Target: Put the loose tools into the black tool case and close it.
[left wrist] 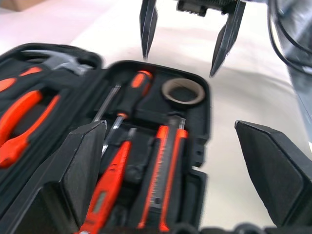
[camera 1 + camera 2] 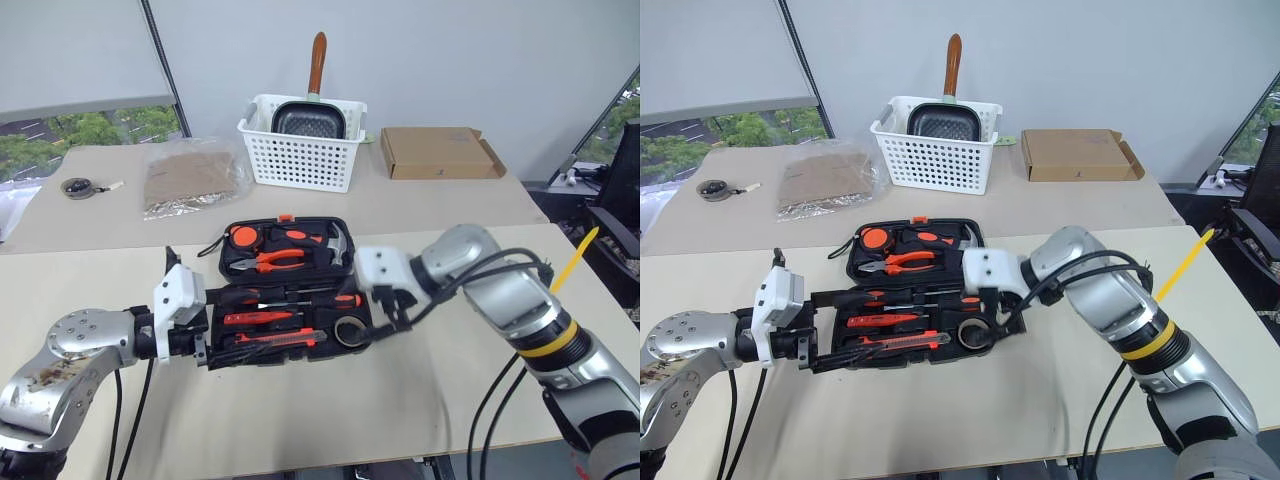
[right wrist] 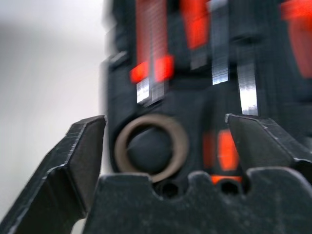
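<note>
Tape roll (image 2: pixel 349 331) seated in near-right recess of open tool case (image 2: pixel 288 290); right gripper (image 2: pixel 388 318) fingers wide, empty, just beside; left gripper (image 2: pixel 206 338) fingers wide at left edge. Risk: lid closing snags unseated utility knife (image 2: pixel 275 339).

no text, label, brand or number can be read on anything here.
</note>
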You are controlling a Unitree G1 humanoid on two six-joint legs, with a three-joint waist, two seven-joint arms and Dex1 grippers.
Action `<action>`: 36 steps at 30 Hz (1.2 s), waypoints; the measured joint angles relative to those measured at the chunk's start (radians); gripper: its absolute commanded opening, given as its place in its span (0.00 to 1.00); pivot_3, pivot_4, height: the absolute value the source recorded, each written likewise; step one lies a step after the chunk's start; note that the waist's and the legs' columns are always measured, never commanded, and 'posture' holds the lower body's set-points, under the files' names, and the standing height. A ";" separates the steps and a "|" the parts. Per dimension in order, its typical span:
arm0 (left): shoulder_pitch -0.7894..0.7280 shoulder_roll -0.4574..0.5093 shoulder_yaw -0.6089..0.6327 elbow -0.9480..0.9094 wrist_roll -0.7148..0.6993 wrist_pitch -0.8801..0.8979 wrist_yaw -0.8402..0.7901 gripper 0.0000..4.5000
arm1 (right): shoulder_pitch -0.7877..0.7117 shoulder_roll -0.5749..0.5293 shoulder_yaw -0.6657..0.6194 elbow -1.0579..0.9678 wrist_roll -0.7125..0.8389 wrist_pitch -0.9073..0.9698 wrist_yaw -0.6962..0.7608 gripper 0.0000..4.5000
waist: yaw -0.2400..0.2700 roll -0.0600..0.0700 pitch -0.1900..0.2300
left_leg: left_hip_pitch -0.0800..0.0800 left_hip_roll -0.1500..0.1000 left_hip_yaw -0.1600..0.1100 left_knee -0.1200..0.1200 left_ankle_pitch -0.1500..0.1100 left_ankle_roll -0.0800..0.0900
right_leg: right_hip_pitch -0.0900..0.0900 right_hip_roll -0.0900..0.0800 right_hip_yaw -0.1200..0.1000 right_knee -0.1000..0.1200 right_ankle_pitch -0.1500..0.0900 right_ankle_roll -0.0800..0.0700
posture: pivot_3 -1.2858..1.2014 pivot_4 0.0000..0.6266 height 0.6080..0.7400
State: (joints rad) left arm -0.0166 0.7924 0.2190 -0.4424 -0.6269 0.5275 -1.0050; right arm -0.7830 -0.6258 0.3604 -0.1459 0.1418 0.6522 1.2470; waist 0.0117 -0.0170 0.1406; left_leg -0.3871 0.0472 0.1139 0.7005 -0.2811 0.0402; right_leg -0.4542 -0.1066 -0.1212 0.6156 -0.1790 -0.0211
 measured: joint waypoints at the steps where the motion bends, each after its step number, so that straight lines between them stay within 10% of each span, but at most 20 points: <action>1: -0.011 -0.023 0.004 0.028 0.000 0.000 0.026 1.00 | 0.000 0.022 -0.034 0.047 0.001 -0.005 -0.037 1.00 | 0.000 0.000 0.000 | 0.001 0.000 0.000 0.000 0.000 0.000 | 0.001 0.000 0.000 0.000 0.000 -0.001 | 0.52 0.24 0.70; 17: -0.485 -0.135 0.022 0.797 0.113 0.056 0.242 1.00 | -0.231 0.342 -0.401 0.885 0.106 0.134 -0.480 1.00 | -0.027 -0.002 0.000 | -0.001 -0.001 0.001 -0.004 0.009 -0.010 | -0.002 0.001 -0.001 0.009 0.006 -0.009 | 0.52 0.24 0.70; 30: -0.567 -0.118 0.027 0.964 0.118 0.131 0.213 1.00 | -0.289 0.385 -0.411 1.043 0.101 0.115 -0.511 0.01 | -0.041 -0.002 0.000 | -0.001 -0.001 0.001 -0.005 0.010 -0.011 | -0.002 -0.001 0.000 0.009 0.005 -0.006 | 0.52 0.24 0.70; 36: -0.567 -0.118 0.041 0.972 0.113 0.156 0.206 1.00 | -0.299 0.392 -0.414 1.056 0.106 0.112 -0.511 0.00 | -0.046 -0.002 0.000 | -0.001 -0.001 0.000 -0.005 0.010 -0.011 | -0.002 -0.001 0.000 0.010 0.005 -0.006 | 0.52 0.24 0.70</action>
State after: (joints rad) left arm -0.5837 0.6746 0.2602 0.5292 -0.5139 0.6837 -0.7987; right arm -1.0817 -0.2334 -0.0536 0.9106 0.2482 0.7641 0.7356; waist -0.0345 -0.0193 0.1403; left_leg -0.3878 0.0459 0.1141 0.6951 -0.2713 0.0289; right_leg -0.4563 -0.1074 -0.1215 0.6261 -0.1745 -0.0270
